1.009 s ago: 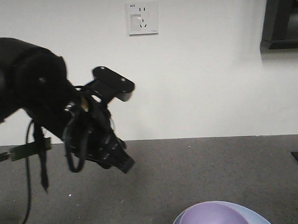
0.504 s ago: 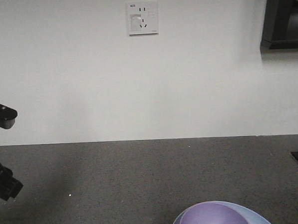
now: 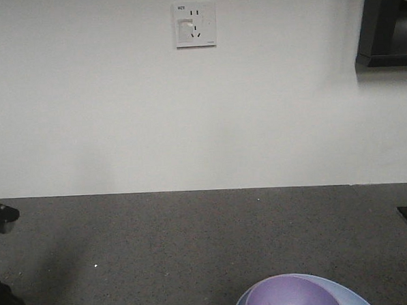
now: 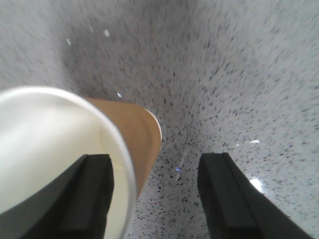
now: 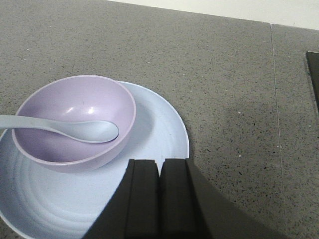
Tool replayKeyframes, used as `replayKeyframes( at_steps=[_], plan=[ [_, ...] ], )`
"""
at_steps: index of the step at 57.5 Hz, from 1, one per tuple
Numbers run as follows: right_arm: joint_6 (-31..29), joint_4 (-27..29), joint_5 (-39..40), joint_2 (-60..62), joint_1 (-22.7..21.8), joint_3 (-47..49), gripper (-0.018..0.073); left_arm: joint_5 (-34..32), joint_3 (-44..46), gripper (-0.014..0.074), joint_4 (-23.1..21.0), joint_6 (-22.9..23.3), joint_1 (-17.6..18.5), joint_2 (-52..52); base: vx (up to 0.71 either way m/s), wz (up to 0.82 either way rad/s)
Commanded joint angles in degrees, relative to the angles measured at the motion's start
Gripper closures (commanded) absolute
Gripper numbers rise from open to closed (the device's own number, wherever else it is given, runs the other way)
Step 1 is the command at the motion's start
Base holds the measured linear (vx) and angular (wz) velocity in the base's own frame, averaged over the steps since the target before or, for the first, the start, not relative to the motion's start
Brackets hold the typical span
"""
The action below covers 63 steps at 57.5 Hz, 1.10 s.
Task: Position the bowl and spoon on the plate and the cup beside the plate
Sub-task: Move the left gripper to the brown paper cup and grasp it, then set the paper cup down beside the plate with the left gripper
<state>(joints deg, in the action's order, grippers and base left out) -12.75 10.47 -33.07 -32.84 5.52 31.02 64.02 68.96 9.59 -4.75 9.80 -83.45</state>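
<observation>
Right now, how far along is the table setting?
Done: the bowl sits on the plate and the spoon rests in the bowl. The right gripper is shut and empty. In hand: the left gripper is open, fingers either side of the cup wall, not pinching. Left: cup beside plate. No view shows both together, so I cannot tell.

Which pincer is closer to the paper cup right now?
Left. The left pincer straddles the cup wall, one finger inside. The right pincer hangs shut over the plate; no cup shows there.
</observation>
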Motion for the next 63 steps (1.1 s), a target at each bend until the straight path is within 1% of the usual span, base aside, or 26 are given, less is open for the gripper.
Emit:
replayKeyframes(
  at_steps=[1,2,5,6,8,9,11,12,17,21,25,30,32,39,47,56,63],
  plan=[
    [-0.5,0.0,4.3,-0.3,-0.1,1.6,0.0568,-3.1,0.1,0.0174,0.4,0.9,-0.3,0.9,0.00,0.00],
    [-0.5,0.0,4.3,-0.3,-0.1,1.6,0.0568,-3.5,0.0,0.0197,0.3,0.9,-0.3,0.9,0.00,0.00],
    [-0.5,0.0,4.3,-0.3,-0.1,1.6,0.0568,-3.9,0.1,0.0304,0.1,0.9,-0.3,0.9,0.00,0.00],
    [-0.5,0.0,4.3,-0.3,-0.1,1.6,0.0568,-4.2,0.2,0.0362,0.1,0.9,-0.3,1.1,0.00,0.00],
    [-0.5,-0.1,4.3,-0.3,-0.1,1.6,0.0568,-4.4,0.3,0.0445,0.1,0.9,-0.3,1.2,0.00,0.00],
    [-0.5,-0.1,4.3,-0.3,-0.1,1.6,0.0568,-4.6,0.4,0.0510,0.1,0.9,-0.3,1.5,0.00,0.00],
    [-0.5,-0.1,4.3,-0.3,-0.1,1.6,0.0568,-4.7,0.6,0.0595,0.1,0.9,-0.3,1.8,0.00,0.00],
    [-0.5,-0.1,4.3,-0.3,-0.1,1.6,0.0568,-4.8,0.8,0.0606,0.1,0.9,-0.3,2.0,0.00,0.00],
    [-0.5,-0.1,4.3,-0.3,-0.1,1.6,0.0568,-4.7,2.2,0.0605,-0.3,0.8,-0.2,3.1,0.00,0.00],
    [-0.5,-0.1,4.3,-0.3,-0.1,1.6,0.0568,-3.9,4.0,0.0603,-1.2,-0.2,0.6,4.3,0.00,0.00],
    [-0.5,-0.1,4.3,-0.3,-0.1,1.6,0.0568,-2.9,6.1,0.0602,-3.6,-1.7,2.2,5.2,0.00,0.00],
    [-0.5,-0.1,4.3,-0.3,-0.1,1.6,0.0568,-2.6,8.4,0.0600,-6.9,-2.8,6.1,5.7,0.00,0.00],
    [-0.5,-0.1,4.3,-0.3,-0.1,1.6,0.0568,-2.7,9.3,0.0599,-7.6,-3.2,8.3,5.7,0.00,0.00],
    [-0.5,0.0,4.3,-0.3,-0.1,1.6,0.0568,-3.3,11.5,0.0597,-7.6,-3.1,16.1,4.7,0.00,0.00],
    [-0.5,0.0,4.3,-0.3,-0.1,1.6,0.0568,-3.3,14.0,0.0596,-7.6,-2.0,23.2,2.0,0.00,0.00],
    [-0.5,-0.1,4.2,-0.3,-0.1,1.6,0.0568,-2.4,18.7,0.0596,-7.6,-2.0,29.0,-2.1,0.00,0.00],
    [-0.5,-0.1,4.2,-0.3,-0.1,1.6,0.0568,0.0,22.5,0.0596,-7.6,-2.0,31.7,-6.2,0.00,0.00]
  ],
)
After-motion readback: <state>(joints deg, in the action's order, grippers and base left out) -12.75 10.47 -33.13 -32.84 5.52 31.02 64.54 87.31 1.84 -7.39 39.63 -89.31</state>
